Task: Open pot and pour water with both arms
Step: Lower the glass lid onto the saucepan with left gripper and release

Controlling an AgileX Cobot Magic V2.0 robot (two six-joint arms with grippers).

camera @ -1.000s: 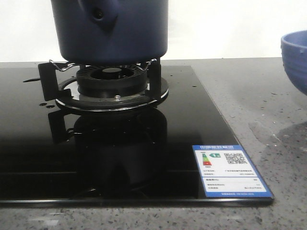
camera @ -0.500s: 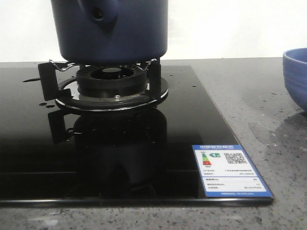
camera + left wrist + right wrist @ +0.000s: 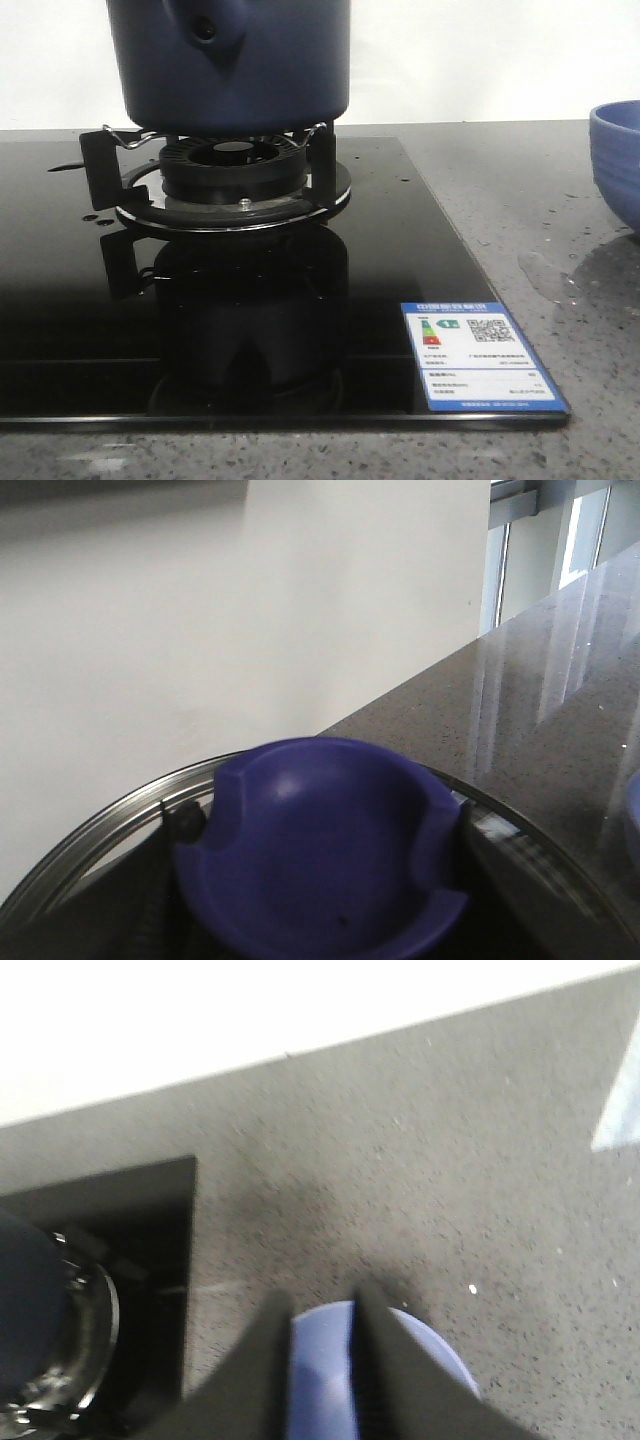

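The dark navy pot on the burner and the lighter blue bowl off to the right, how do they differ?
The dark navy-blue matte pot sits raised on the burner stand over the black glass cooktop; the lighter blue bowl rests on the speckled grey counter. The pot has a handle stub with a dark hole; the bowl shows none. The right gripper straddles the bowl's rim; it is not at the pot. Both are round and blue.

blue bowl (image 3: 616, 160) lower than a second ago, now steady, right edge
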